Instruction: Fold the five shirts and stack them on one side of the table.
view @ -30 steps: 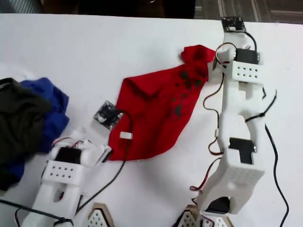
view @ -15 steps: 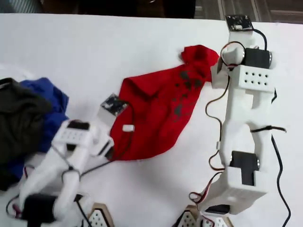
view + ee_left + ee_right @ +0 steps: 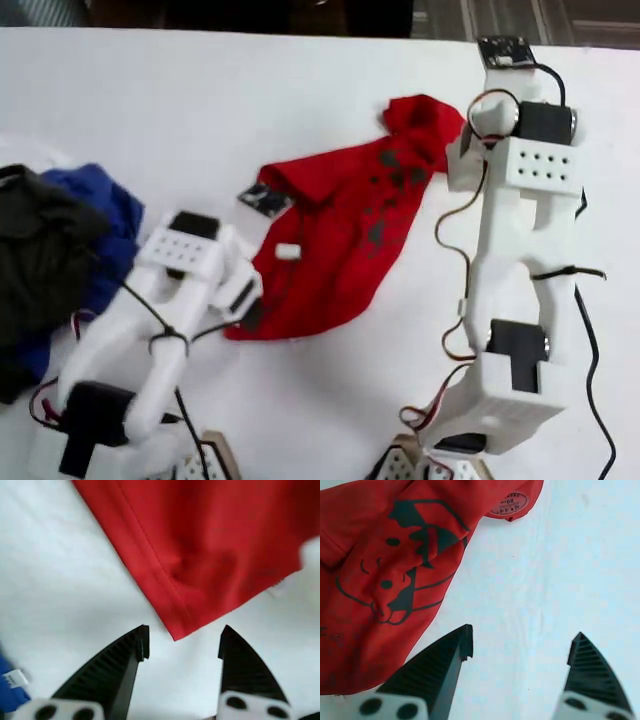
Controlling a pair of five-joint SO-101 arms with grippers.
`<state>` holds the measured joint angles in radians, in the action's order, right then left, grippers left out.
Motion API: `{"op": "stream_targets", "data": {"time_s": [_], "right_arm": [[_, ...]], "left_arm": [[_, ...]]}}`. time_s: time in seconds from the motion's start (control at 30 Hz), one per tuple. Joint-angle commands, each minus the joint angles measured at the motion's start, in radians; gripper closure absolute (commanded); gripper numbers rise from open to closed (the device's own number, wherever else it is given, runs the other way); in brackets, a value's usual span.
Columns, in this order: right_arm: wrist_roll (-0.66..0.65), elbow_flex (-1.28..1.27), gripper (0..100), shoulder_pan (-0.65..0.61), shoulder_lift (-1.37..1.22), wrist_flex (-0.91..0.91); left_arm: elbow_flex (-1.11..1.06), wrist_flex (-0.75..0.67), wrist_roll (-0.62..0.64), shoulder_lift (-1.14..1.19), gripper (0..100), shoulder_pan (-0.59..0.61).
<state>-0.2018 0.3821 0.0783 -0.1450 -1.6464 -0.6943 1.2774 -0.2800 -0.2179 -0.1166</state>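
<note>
A red shirt [image 3: 340, 240] with a black print lies crumpled and spread at the table's middle. My left gripper [image 3: 247, 303] hovers open at its near-left hem. In the left wrist view the red shirt's [image 3: 210, 540] hem corner lies between the open left gripper's [image 3: 183, 642] tips, untouched. My right gripper [image 3: 470, 130] hangs open beside the shirt's collar end on the far right. Under the right gripper [image 3: 521, 640] is bare white table, with the printed shirt front [image 3: 395, 580] off to one side. A blue shirt [image 3: 105, 230] and a dark shirt [image 3: 40, 260] sit heaped at the left.
The white table [image 3: 200, 110] ends at the far edge with dark floor beyond. Both arm bases and their cables take up the near edge. Open tabletop lies far left and between the arms.
My left arm has lifted and swung toward the far side along the red shirt's left edge. The right arm shifted slightly to the right, then stayed put.
</note>
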Motion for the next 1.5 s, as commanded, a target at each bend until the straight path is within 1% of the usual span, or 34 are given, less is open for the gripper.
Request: {"op": "stream_targets", "data": {"time_s": [0.0,0.17,0.4,0.47,0.5,0.57,0.6,0.63,0.7,0.87,0.97,1.03,1.1,1.2,1.4,1.47], "right_arm": [[-0.005,0.037,69.1,0.007,0.071,-0.01],[-0.005,0.037,69.1,0.01,0.071,-0.019],[-0.005,0.037,69.1,0.008,0.065,-0.024],[-0.005,0.037,70.6,0.005,0.062,-0.024],[-0.005,0.035,72.7,0.004,0.062,-0.024],[-0.005,0.035,78.2,0.002,0.062,-0.022],[-0.005,0.035,81.0,0.002,0.062,-0.021],[-0.003,0.035,83.4,0.002,0.062,-0.019],[0.0,0.035,87.0,0.002,0.061,-0.018],[0.005,-0.008,90.6,0.002,0.061,-0.004],[0.005,-0.12,92.6,0.001,0.064,0.047],[0.003,-0.213,92.9,-0.005,0.071,0.09],[-0.003,-0.301,92.9,-0.022,0.084,0.122],[-0.003,-0.434,92.7,-0.082,0.136,0.183],[-0.031,-0.753,92.3,-0.283,0.338,0.418],[0.015,-0.867,88.6,-0.332,0.381,0.509]], "left_arm": [[-0.018,-0.035,0.008,0.025,76,-0.002],[-0.035,-0.084,0.002,0.13,76,0.034],[-0.016,-0.129,0.0,0.255,76,0.031],[0.008,-0.121,0.0,0.258,79,0.031],[0.022,-0.12,0.002,0.258,83,0.031],[0.068,-0.098,0.008,0.258,96,0.031],[0.096,-0.08,0.009,0.258,99,0.031],[0.125,-0.054,0.011,0.258,96,0.031],[0.193,0.0,0.011,0.258,97,0.031],[0.389,0.16,0.011,0.256,97,0.031],[0.519,0.265,0.017,0.256,97,0.031],[0.613,0.338,0.054,0.256,97,0.034],[0.705,0.408,0.083,0.256,97,0.034],[0.837,0.494,0.118,0.256,97,0.037],[0.97,0.503,0.19,0.256,97,0.063],[0.993,0.5,0.201,0.256,97,0.086]]}}
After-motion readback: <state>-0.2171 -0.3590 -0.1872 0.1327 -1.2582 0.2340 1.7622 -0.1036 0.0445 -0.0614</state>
